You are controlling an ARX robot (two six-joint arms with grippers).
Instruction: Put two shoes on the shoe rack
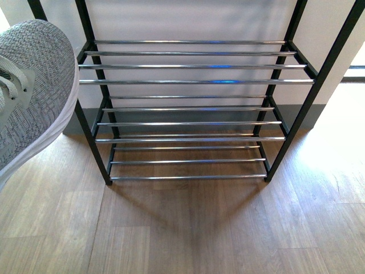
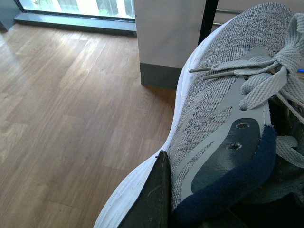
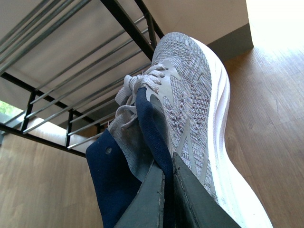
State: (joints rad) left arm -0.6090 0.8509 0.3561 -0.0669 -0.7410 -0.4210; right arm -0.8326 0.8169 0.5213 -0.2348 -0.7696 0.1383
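The wood plank floor (image 1: 199,228) fills the lower half of the front view, and a white wall (image 1: 188,23) with a grey skirting stands behind. The shoe rack (image 1: 194,81) stands on this floor against the wall, a black frame with 3 tiers of chrome bars in view. The first sneaker (image 1: 34,85), grey knit with a white sole, hangs in the air at the left edge of the front view, beside the rack's left post and level with its upper 2 tiers, not resting on any bar. The second sneaker (image 3: 190,95) shows only in the right wrist view, lifted off the floor with its toe pointing toward the rack bars. The left gripper (image 2: 199,204) clamps the first sneaker at its navy collar: 1 dark finger (image 2: 152,199) lies against the outer side, and the other is hidden inside the shoe. The right gripper (image 3: 167,164) has its 2 fingers pressed close together, pinching the navy collar of the second sneaker. The grey laces (image 2: 266,71) of the first sneaker are tied in a loose bow.
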